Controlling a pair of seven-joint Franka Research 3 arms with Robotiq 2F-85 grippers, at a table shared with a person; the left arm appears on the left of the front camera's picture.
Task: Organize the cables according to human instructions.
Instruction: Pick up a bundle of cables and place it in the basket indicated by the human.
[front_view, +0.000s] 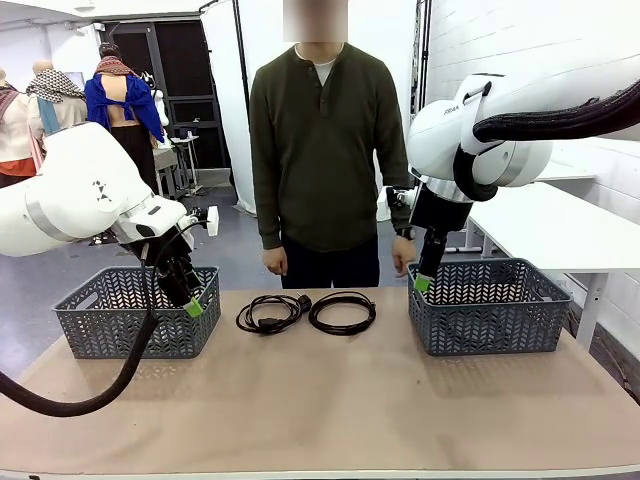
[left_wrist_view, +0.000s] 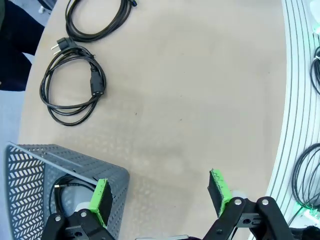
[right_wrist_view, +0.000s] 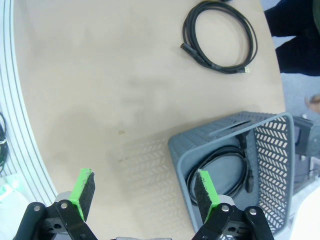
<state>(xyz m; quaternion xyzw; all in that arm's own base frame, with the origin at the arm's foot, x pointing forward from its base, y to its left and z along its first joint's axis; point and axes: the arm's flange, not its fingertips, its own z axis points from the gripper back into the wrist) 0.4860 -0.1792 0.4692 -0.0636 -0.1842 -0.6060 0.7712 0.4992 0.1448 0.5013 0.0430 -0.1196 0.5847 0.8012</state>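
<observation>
Tan, matt board covers the table (front_view: 320, 410), which is edged with a ribbed metal rail on the robot's side; a grey floor, a white brick wall and a second white table are seen beyond it, and a person in a dark green top stands at the far edge with arms hanging. The left gripper (left_wrist_view: 160, 192) is held with its green pads wide apart and nothing between them, one pad above the near corner of the left basket (front_view: 100, 325), in which a coiled cable (left_wrist_view: 65, 184) is partly seen. The right gripper (right_wrist_view: 145, 192) is likewise spread and empty, one pad over the rim of the right basket (right_wrist_view: 280, 165), where another coil (right_wrist_view: 247, 170) lies on the bottom. Two more cables are laid flat on the board, well ahead of both grippers and between them. The coil with the two-pin plug (left_wrist_view: 96, 82) is drawn into an oval, and its plug is pointed at the far edge, with the rounder coil (right_wrist_view: 197, 54) just beside it.
</observation>
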